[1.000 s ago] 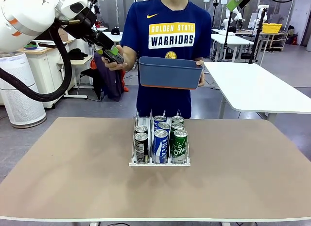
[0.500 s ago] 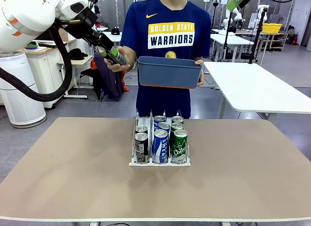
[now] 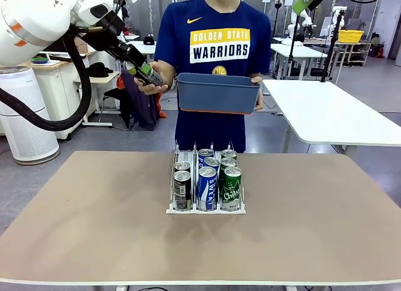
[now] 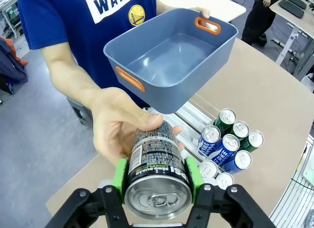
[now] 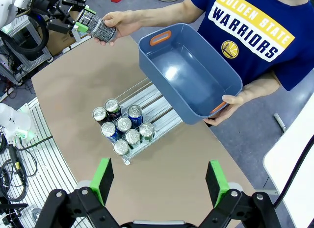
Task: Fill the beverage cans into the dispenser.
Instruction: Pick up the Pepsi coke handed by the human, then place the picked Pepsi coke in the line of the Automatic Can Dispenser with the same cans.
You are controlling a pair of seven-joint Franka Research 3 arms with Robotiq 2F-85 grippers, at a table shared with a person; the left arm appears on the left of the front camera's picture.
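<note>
In the front view, upper left, the left gripper (image 3: 143, 70) pinches a black can (image 3: 150, 74) lying in the person's hand (image 3: 152, 84); fingers partly hidden behind it. The blue bin (image 3: 217, 93) is held w/ the other hand. On the table (image 3: 94, 222), the dispenser (image 3: 205, 209) holds eight cans (image 3: 207, 188); rear ones half hidden.
Left wrist view: green pads (image 4: 120, 175) clamp the can's sides, its label hard to read.
Right wrist view: the right gripper (image 5: 159, 181) is spread wide, high above the table, bottom cut off.
</note>
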